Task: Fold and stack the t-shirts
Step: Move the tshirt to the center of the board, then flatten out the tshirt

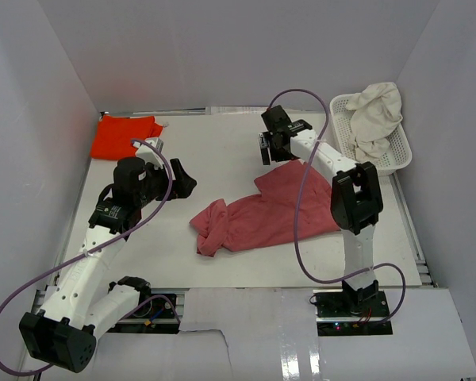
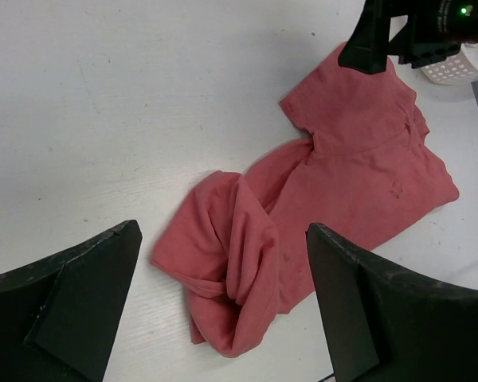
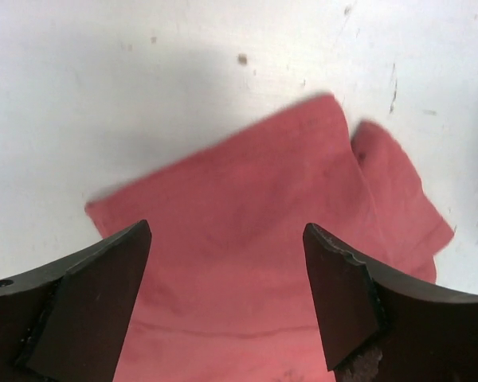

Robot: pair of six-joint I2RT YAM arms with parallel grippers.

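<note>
A white table (image 1: 214, 151) fills the middle of the space, its matt top scuffed and dotted with small dark specks (image 3: 243, 59) and faint scratches that show up close. Plain pale panels close it in on three sides: a left wall (image 1: 24, 119), a back wall (image 1: 238, 48) and a right wall (image 1: 452, 95), all smooth, unmarked and greyish white. A metal rail (image 1: 412, 230) runs along the table's right edge. At the near side lies a glossy white board (image 1: 301, 341) with an uneven stepped edge on its left, catching a bright glare. The light is even and diffuse, and shadows on the tabletop are soft.
</note>
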